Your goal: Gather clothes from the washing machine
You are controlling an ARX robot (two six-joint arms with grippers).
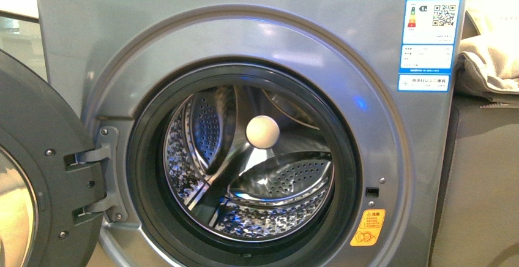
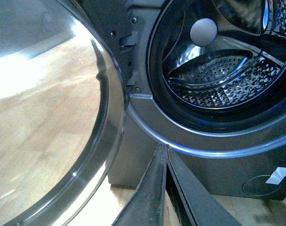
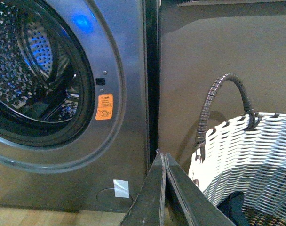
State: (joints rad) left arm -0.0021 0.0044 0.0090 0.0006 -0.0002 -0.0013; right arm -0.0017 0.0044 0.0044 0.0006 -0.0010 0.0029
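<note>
Both jaws closed; clothes [image 3: 232, 203] barely visible inside basket [image 3: 256, 150].

Washing machine [image 1: 245, 40] door [image 1: 37, 175] swung aside; drum [image 1: 245, 163] mouth unobstructed.

**Domestic laundry corner**

Home setting, indicated by silver-grey front-loading washing machine [image 1: 392, 175] with energy label [image 1: 430, 31], woven white basket [image 3: 256, 155] just beside it on pale wood flooring [image 2: 35, 141], and beige cushion fabric [image 1: 489, 52] at the machine's right.
</note>
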